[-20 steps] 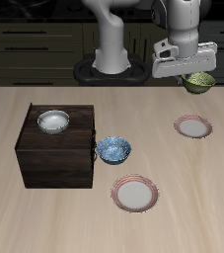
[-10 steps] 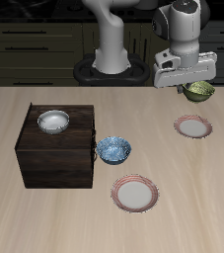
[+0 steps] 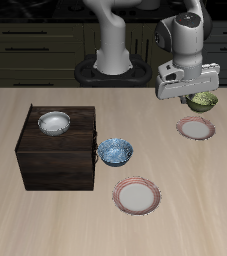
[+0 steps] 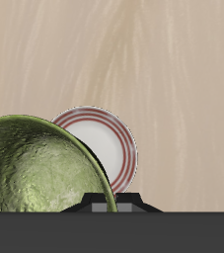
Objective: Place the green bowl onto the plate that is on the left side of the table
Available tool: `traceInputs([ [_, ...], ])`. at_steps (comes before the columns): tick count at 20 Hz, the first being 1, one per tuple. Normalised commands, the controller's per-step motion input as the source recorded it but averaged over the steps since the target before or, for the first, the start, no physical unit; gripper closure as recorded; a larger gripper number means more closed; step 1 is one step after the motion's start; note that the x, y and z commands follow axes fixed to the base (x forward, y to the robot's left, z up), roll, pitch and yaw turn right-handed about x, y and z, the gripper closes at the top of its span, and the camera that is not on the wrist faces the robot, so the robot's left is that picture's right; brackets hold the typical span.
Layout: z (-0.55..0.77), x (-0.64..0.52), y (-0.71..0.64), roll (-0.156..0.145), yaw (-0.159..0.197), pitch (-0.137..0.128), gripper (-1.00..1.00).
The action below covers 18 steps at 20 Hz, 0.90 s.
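Half done by my judgement: gripper [image 3: 198, 97] grasps the green bowl [image 3: 203, 101], airborne just behind and above the plate [image 3: 195, 128]. Remaining: lower onto the plate, release.

Wooden table [image 3: 15, 215] carries dark box [image 3: 57, 150], blue bowl [image 3: 115, 151], two plates [image 3: 196, 127]

We see green bowl [image 3: 204, 101] upper right of frame, above plate [image 3: 195, 127]. Box [image 3: 57, 155] sits left with bowl [image 3: 54, 122] on top; another bowl [image 3: 115, 151] centre, second plate [image 3: 137, 196] below it.
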Motion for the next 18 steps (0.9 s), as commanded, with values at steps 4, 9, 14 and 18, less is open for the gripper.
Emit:
traceInputs([
  [4, -0.19, 0.11, 0.02, -0.006, 0.007, 0.022, 1.0],
  [9, -0.3, 0.17, 0.01, -0.023, 0.012, 0.046, 1.0],
  [14, -0.14, -0.04, 0.0, -0.006, 0.009, 0.012, 1.0],
  [18, -0.17, -0.06, 0.03, 0.01, 0.015, 0.034, 1.0],
])
